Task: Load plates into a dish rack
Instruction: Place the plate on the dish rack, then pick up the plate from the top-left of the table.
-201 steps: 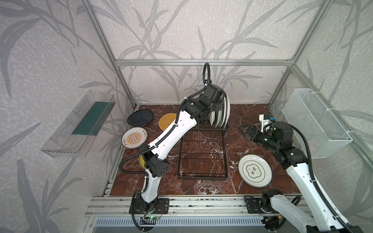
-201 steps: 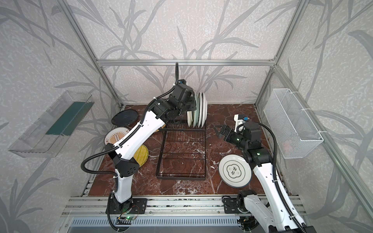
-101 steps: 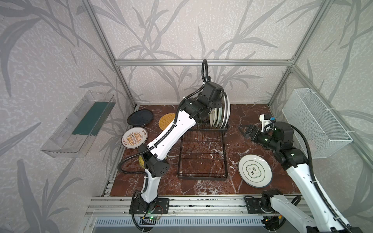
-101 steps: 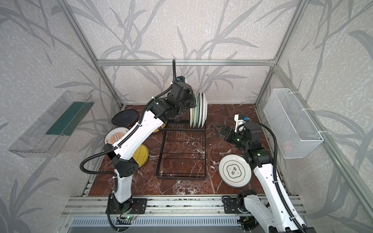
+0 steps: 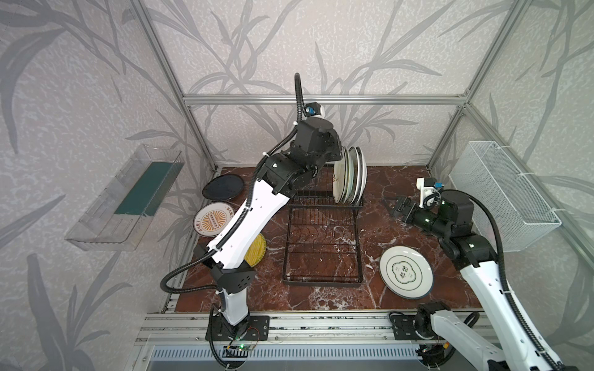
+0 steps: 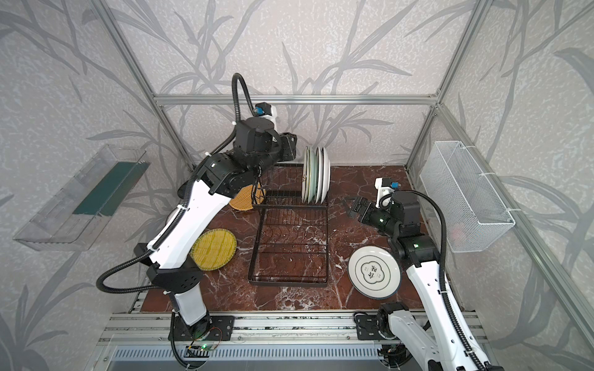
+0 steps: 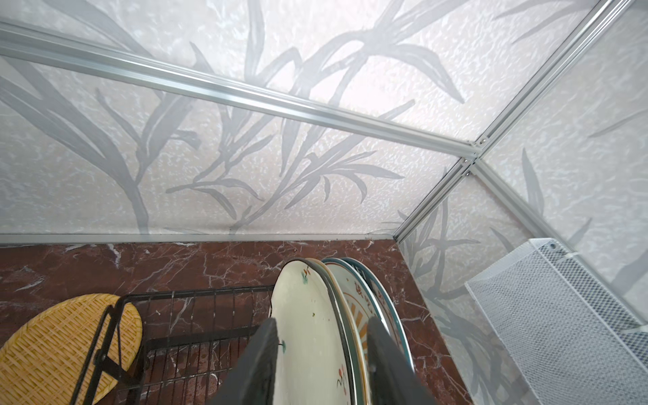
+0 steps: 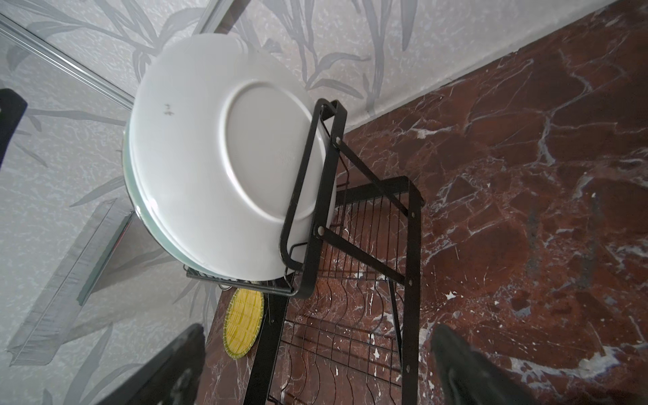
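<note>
The black wire dish rack [image 5: 321,282] sits in the middle of the red-brown marble table [image 5: 401,180], its raised slotted section at the far end. A tight row of round plates [image 5: 352,176] stands on edge in those slots, at the section's right side. In the left wrist view the left pincer [image 7: 322,324] hangs above and to the left of the row with its fingers apart. They are clear of the cream floral plate [image 7: 308,350], leftmost of the row, and its neighbour. The right pincer [image 5: 390,205] hovers over bare table to the right of the rack, spread wide and empty. To the rack's left, a glossy black plate [image 5: 223,188], a white plate with an orange sunburst [image 5: 212,219] and a yellow woven-look plate [image 5: 258,253] lie flat on the table. An orange woven-look plate [image 6: 244,199] lies beside the raised section, and a white plate with a green emblem [image 5: 406,272] lies to the rack's right.
</note>
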Available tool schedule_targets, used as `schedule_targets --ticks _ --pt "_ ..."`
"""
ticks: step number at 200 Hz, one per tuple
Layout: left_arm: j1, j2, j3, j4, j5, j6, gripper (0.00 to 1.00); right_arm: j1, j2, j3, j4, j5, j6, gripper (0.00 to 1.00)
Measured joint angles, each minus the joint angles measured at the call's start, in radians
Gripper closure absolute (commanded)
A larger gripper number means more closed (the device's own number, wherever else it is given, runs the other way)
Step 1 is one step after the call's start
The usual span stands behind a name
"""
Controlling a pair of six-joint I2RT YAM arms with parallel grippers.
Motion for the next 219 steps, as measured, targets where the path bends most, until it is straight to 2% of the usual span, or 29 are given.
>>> schedule_targets --ticks 18,48,75,111,142,174,205,219 --pt "0.025 -0.095 -0.079 0.010 0.021 0.003 0.40 0.010 -0.002 0.014 0.000 0.012 -0.018 0.01" --pt "0.124 -0.328 -0.345 0.043 0.104 -0.027 0.15 0.061 -0.002 0.037 0.005 0.043 -0.058 0.01" --pt "0.270 -0.504 -0.552 0.057 0.216 -0.084 0.07 0.130 -0.002 0.048 0.035 0.064 -0.097 0.01" --pt "0.512 -0.674 -0.823 0.063 0.431 -0.188 0.08 0.260 -0.007 0.052 0.089 0.092 -0.173 0.01" --pt "0.672 -0.707 -1.040 0.082 0.618 -0.283 0.12 0.396 -0.034 0.053 0.100 0.150 -0.255 0.01" --pt "0.736 -0.650 -1.231 0.158 0.724 -0.361 0.24 0.507 -0.078 0.042 0.108 0.209 -0.315 0.01" --pt "0.753 -0.569 -1.361 0.312 0.750 -0.428 0.41 0.589 -0.110 -0.018 0.117 0.262 -0.332 0.01" --pt "0.753 -0.524 -1.395 0.379 0.753 -0.462 0.42 0.616 -0.107 -0.040 0.120 0.278 -0.332 0.01"
